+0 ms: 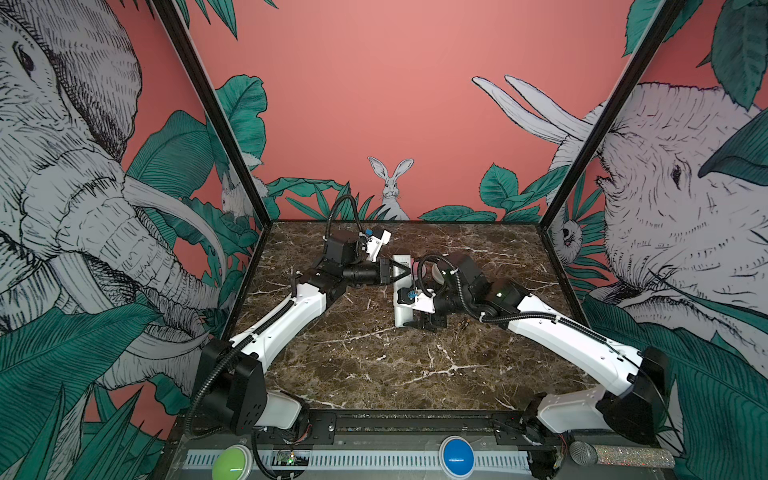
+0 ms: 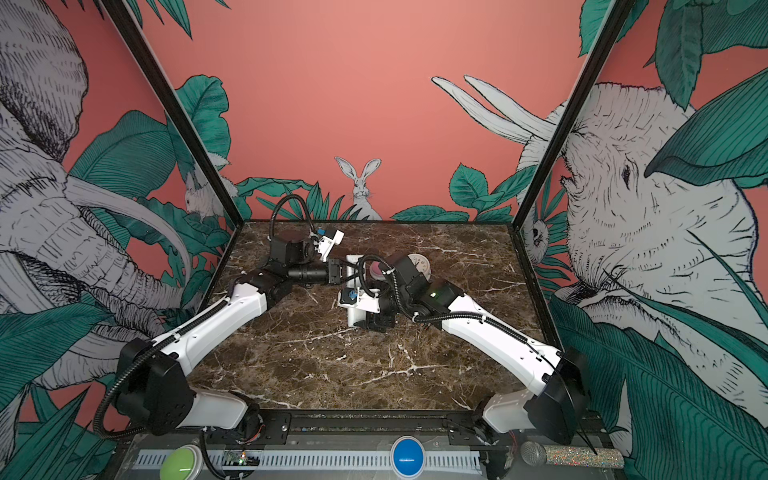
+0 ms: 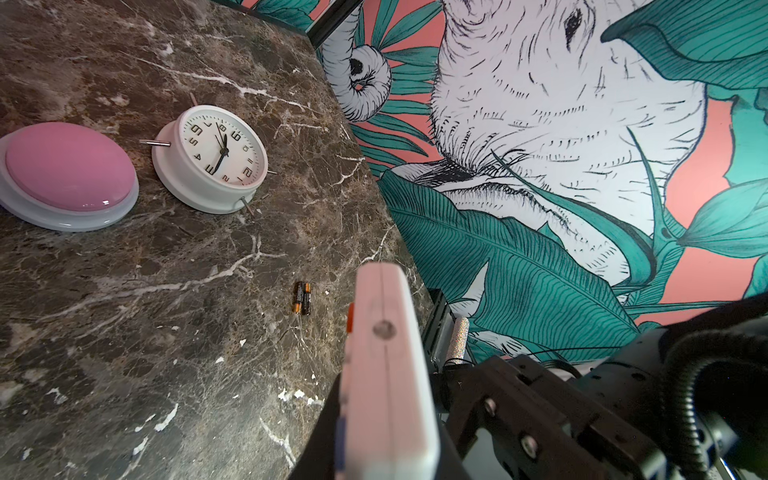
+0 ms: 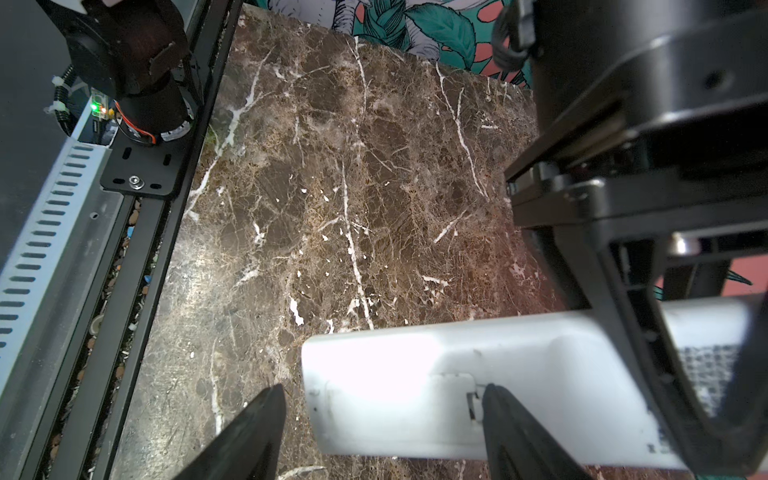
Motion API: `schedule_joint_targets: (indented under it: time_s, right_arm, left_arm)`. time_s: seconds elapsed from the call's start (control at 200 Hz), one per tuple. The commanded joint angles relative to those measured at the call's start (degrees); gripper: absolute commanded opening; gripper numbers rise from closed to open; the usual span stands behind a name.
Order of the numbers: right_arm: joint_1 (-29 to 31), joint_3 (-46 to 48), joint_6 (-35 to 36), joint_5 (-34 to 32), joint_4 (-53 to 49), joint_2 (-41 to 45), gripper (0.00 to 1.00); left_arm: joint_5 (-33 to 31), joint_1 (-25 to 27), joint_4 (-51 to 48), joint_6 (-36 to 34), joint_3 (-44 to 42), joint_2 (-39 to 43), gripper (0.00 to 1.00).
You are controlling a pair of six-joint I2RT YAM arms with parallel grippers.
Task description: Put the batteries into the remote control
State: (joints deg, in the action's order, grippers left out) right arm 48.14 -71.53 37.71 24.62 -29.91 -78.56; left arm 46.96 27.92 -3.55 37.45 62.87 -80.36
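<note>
**STEP IN HAND (judged):** battery cover removal, prior to loading cells.

1. L gripper (image 1: 403, 270) is clamped tight on the remote control (image 1: 402, 316) at its far end, w/ the plain back up. The remote is held up off the table (image 1: 374, 374).
2. R gripper (image 4: 382, 390) is spread wide over the remote's near end. One finger (image 4: 511, 428) has its tip at the cover latch notch. The other hangs off the remote's end, gripping nothing.
3. Batteries (image 3: 302, 298): two cells, side by side and touching, flat on the table beside the remote on the R-arm side. Not yet loaded.

**NEXT (judged):** the R finger must catch the latch & slide the cover toward the remote's near end w/o twisting the remote in the L grip. Then pick up cells singly and check polarity.
</note>
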Motion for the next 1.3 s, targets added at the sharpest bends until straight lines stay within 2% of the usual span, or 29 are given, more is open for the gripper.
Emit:
schedule_joint_targets:
  time_s: [0.0,0.185,0.445,1.295]
  right_arm:
    - [1.05,-0.19,1.3,1.02,-2.85,-0.72,0.74]
    - [1.39,-0.62,1.75,0.76,-4.25,-0.18,0.69]
    - [1.69,-0.79,1.94,0.54,-5.07,0.99,0.66]
    - [1.78,0.24,1.75,-2.03,-2.93,2.48,0.68]
  left_arm:
    - [1.27,-0.15,1.71,-0.11,2.34,0.86,0.0]
    - [1.07,-0.32,1.61,-0.25,2.19,0.46,0.0]
    - [1.03,-0.51,1.5,-0.35,2.19,0.35,0.0]
    - [1.01,-0.59,1.44,-0.37,2.17,0.42,0.0]
